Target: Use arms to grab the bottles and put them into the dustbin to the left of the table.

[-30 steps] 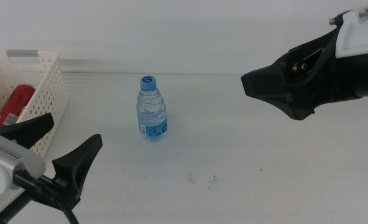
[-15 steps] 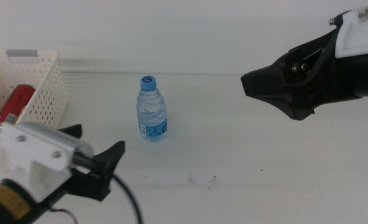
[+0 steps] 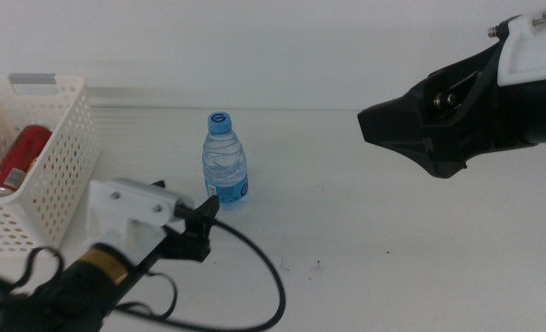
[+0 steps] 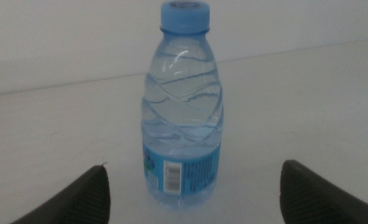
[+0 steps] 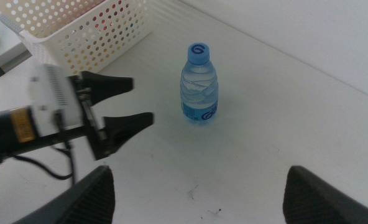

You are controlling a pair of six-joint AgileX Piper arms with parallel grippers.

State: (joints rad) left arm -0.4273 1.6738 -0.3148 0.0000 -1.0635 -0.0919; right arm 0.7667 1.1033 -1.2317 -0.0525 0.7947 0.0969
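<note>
You can't see all of the dustbin (image 3: 42,157): the middle view's left edge cuts it off, and its near wall hides the bottom of the red can (image 3: 13,164). The left gripper (image 3: 199,217) overlaps the water bottle (image 3: 225,162) base there, contact unclear. The bottle's label print is too small to read. Left wrist view shows only jaw tips. The right gripper (image 3: 411,129) is cropped at the right edge; its jaw gap isn't discernible there.
</note>
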